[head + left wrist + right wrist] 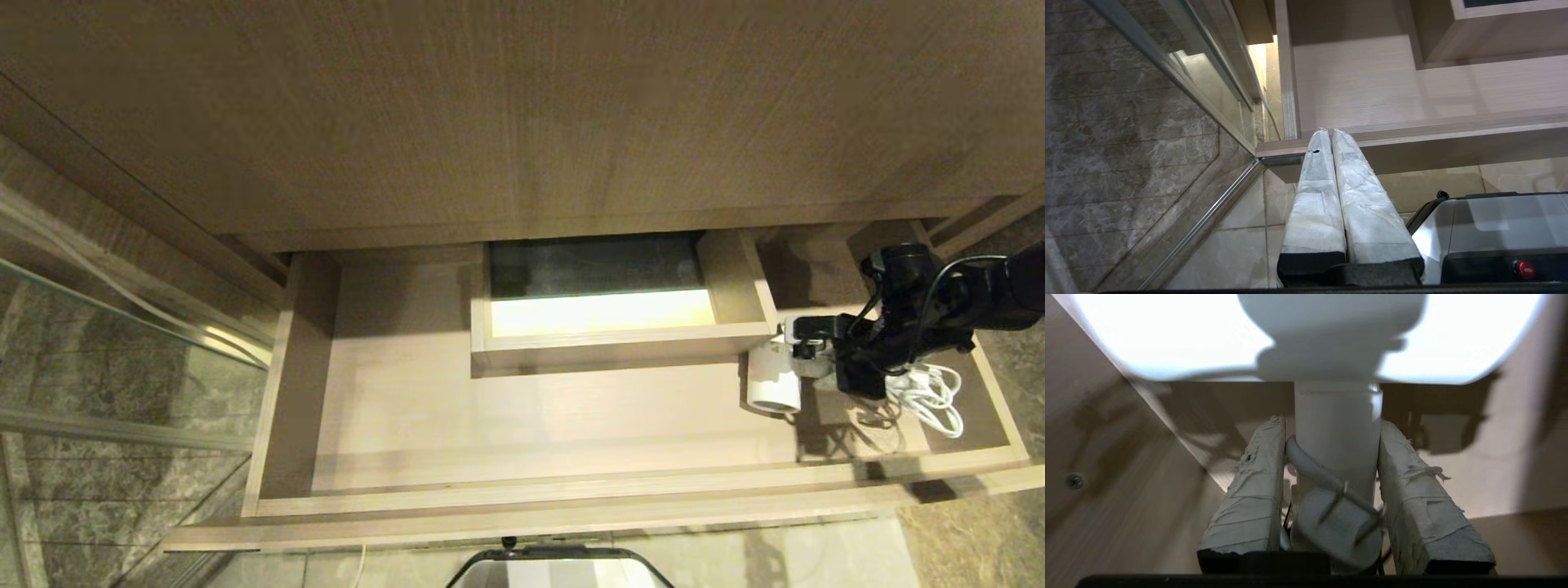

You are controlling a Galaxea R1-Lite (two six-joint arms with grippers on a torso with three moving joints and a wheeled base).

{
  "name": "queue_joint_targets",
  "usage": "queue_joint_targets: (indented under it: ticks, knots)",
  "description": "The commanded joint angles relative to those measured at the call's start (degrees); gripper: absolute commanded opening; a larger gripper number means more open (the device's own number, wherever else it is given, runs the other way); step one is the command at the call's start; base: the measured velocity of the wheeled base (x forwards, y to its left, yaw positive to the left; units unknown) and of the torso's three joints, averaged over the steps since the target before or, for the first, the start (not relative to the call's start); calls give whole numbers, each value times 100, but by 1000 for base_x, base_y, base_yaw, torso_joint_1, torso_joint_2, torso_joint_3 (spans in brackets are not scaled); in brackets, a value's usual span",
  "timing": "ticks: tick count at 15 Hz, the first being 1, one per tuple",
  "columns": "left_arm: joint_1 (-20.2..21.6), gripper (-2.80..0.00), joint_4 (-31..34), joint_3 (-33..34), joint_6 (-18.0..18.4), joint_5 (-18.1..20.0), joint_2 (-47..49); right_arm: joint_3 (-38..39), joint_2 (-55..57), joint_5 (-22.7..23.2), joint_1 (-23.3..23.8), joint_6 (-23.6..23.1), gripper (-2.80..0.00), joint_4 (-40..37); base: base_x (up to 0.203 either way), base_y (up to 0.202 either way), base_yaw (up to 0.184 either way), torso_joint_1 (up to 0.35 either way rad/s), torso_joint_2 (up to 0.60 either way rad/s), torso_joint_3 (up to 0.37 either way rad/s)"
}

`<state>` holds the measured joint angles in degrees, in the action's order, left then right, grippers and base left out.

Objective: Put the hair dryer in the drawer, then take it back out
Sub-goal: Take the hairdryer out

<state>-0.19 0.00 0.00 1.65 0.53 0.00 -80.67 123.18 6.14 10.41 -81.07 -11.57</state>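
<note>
The drawer (pixel 563 496) stands pulled open, a wide shallow tray of light wood. At its right end lies the white hair dryer (pixel 774 380), barrel end facing the drawer front, with its cord (pixel 931 397) coiled beside it. My right gripper (pixel 798 343) reaches in from the right. In the right wrist view this gripper (pixel 1333 422) is shut on the hair dryer's handle (pixel 1337 412), taped fingers (pixel 1249 498) pressing both sides. The white plug (pixel 1337 526) and the cord lie between the fingers near the palm. My left gripper (pixel 1329 131) is shut and empty, parked below the drawer's front left corner.
A boxed cut-out (pixel 739 282) rises at the drawer's mid-back. The countertop (pixel 522 106) overhangs the back of the drawer. A glass panel with a metal rail (pixel 122 327) stands to the left. My base (pixel 563 567) sits just below the drawer front.
</note>
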Motion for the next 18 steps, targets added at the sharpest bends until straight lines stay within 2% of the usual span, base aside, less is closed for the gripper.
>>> queue_joint_targets:
  ticks: [1, 8, 15, 16, 18]
  knots:
    - [1, -280, 0, 9, 2, 0, 0, 103, -364, -8, 28, -41, -280, -12, 0, 0, 0, 0, 0, 0]
    - [1, -280, 0, 9, 2, 0, 0, 149, -889, -10, 151, -15, -280, -12, 0, 0, 0, 0, 0, 0]
    - [7, -280, 0, 3, 2, 0, 0, 284, -1691, -28, 481, 78, -280, -244, 0, 0, 0, 0, 0, 0]
    - [1, -280, 0, 8, 2, 0, 0, 327, -1867, -28, 540, 154, -280, -248, 0, 0, 0, 0, 0, 0]
    - [10, -280, 0, 8, 2, 0, 0, 402, -2232, -29, 597, 660, -280, -255, 0, 0, 0, 0, 0, 0]
